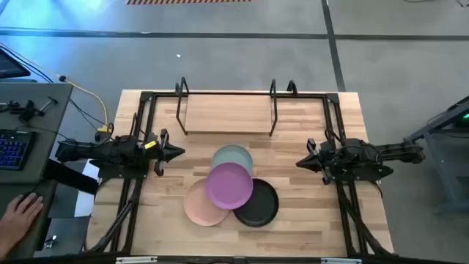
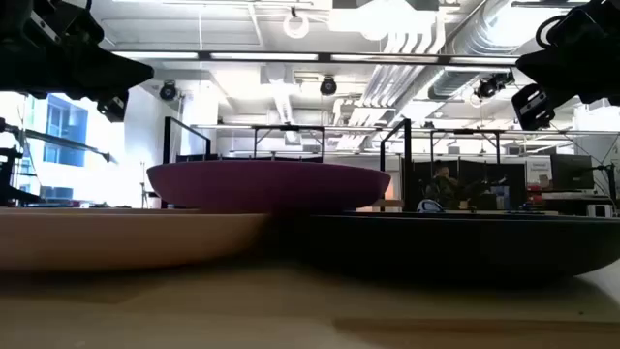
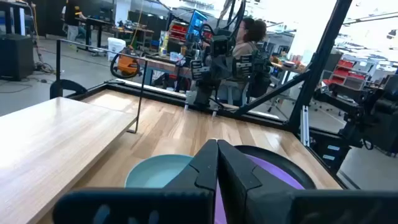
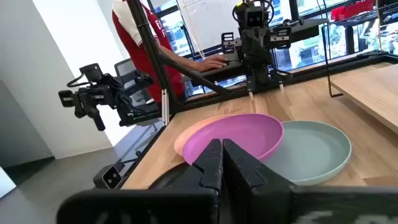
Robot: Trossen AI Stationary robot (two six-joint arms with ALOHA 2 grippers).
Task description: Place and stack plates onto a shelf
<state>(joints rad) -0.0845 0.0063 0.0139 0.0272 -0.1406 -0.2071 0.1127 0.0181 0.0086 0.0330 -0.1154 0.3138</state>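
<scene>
Your four plates sit in a bunch in the middle of the worktop [image 1: 308, 220], and none of them is on the shelf [image 1: 227, 115] yet. The purple plate [image 1: 229, 184] is on top. It rests on the edges of the other three: the pale blue-green plate [image 1: 231, 155] toward the shelf, the pink plate [image 1: 199, 207] on the left arm's side, and the black plate [image 1: 261, 206] on the right arm's side. The shelf stands at the back of the worktop, apart from the plates, and its board is bare. Your left gripper [image 1: 176, 153] hangs over the left part of the worktop, near the plates but not touching them. Its fingers are pressed together and hold nothing. Your right gripper [image 1: 302, 163] hangs over the right part, also near the plates, with its fingers together and holding nothing too. Both point in toward the plates. A person's hand [image 1: 20, 213] rests at a desk beside the worktop.
</scene>
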